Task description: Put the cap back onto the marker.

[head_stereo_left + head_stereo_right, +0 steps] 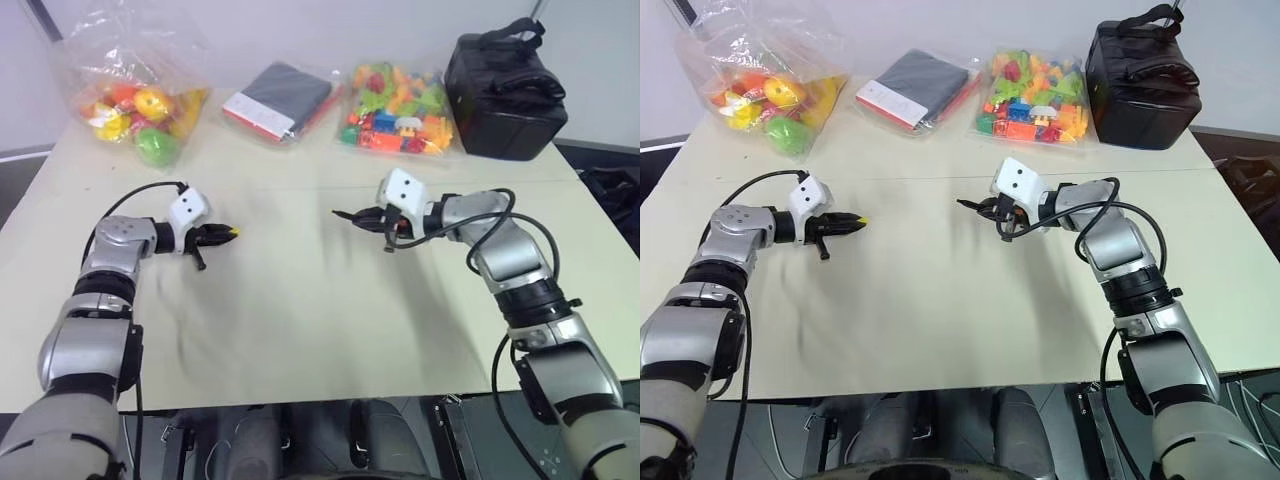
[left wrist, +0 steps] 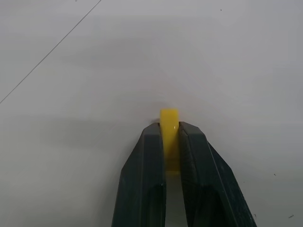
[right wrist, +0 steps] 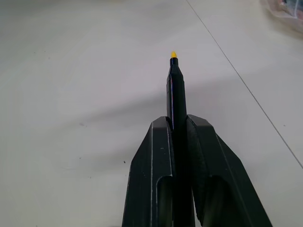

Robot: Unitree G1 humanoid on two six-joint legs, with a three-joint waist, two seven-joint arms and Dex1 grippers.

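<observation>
My left gripper (image 1: 225,234) is shut on the small yellow cap (image 2: 169,135), which pokes out past the black fingertips above the table's left half. The cap's yellow end (image 1: 232,233) faces toward the table's middle. Over the table's centre-right, my right gripper (image 1: 362,217) is shut on the black marker (image 3: 176,97), whose thin body sticks out beyond the fingers with a tiny yellow tip (image 3: 173,54). The marker's tip (image 1: 338,213) aims left, toward the cap. A wide stretch of bare table separates the two.
Along the far edge of the cream table (image 1: 300,320) lie a clear bag of toy fruit (image 1: 135,105), a flat dark packet (image 1: 280,100), a bag of coloured plastic pieces (image 1: 400,112) and a black bag (image 1: 505,95).
</observation>
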